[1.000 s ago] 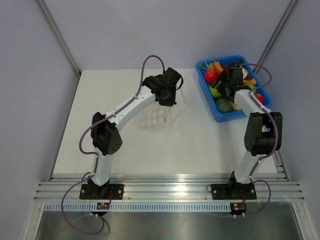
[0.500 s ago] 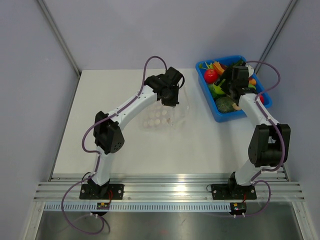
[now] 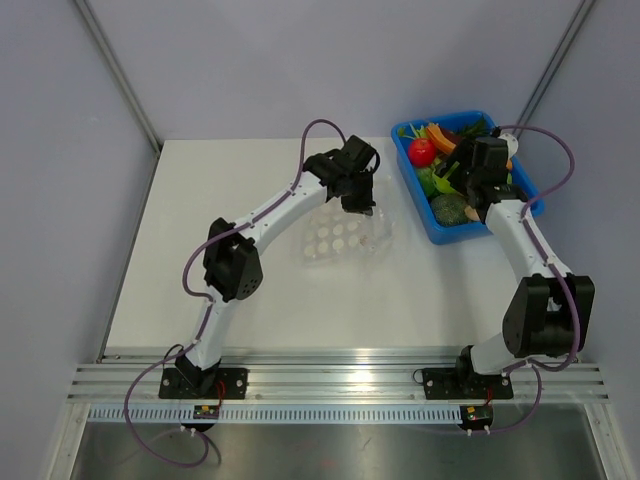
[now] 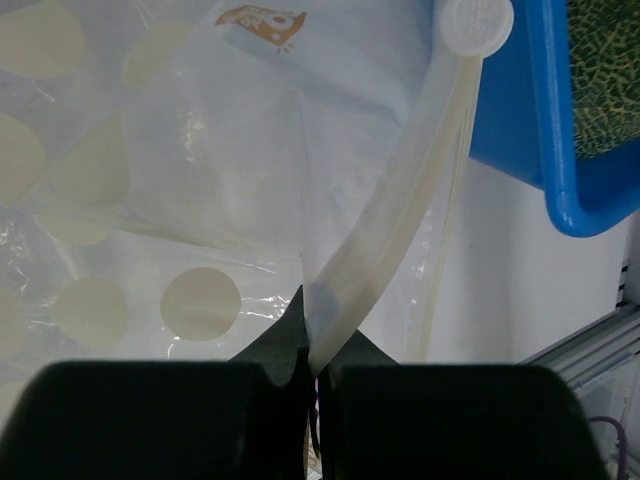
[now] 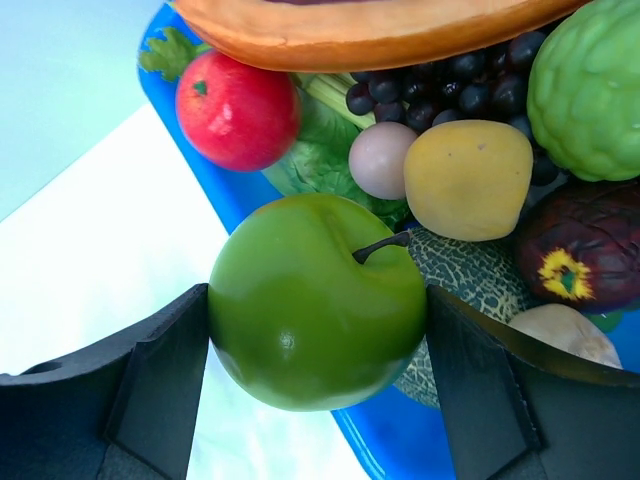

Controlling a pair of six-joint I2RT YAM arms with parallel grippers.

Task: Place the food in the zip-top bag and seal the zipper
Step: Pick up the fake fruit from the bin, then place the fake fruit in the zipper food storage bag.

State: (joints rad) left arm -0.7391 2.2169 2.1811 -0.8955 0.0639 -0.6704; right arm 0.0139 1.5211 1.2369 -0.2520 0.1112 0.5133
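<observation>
The clear zip-top bag (image 3: 345,235) with pale dots lies mid-table; it also shows in the left wrist view (image 4: 150,190). My left gripper (image 3: 360,202) (image 4: 312,350) is shut on the bag's zipper strip (image 4: 390,210), which ends in a round white tab. My right gripper (image 3: 450,178) (image 5: 318,330) is shut on a green apple (image 5: 315,300), held above the left edge of the blue tray (image 3: 428,218). More food fills the tray: a red apple (image 5: 235,108), a yellow fruit (image 5: 468,178), grapes and green pieces.
The blue tray (image 5: 225,190) stands at the back right of the table, close to the bag's right side (image 4: 520,100). A metal rail (image 3: 340,375) runs along the near edge. Grey walls enclose the table.
My left gripper has pulled the bag to the right, toward the tray. My right gripper has risen from the tray with the green apple and shifted slightly right.
</observation>
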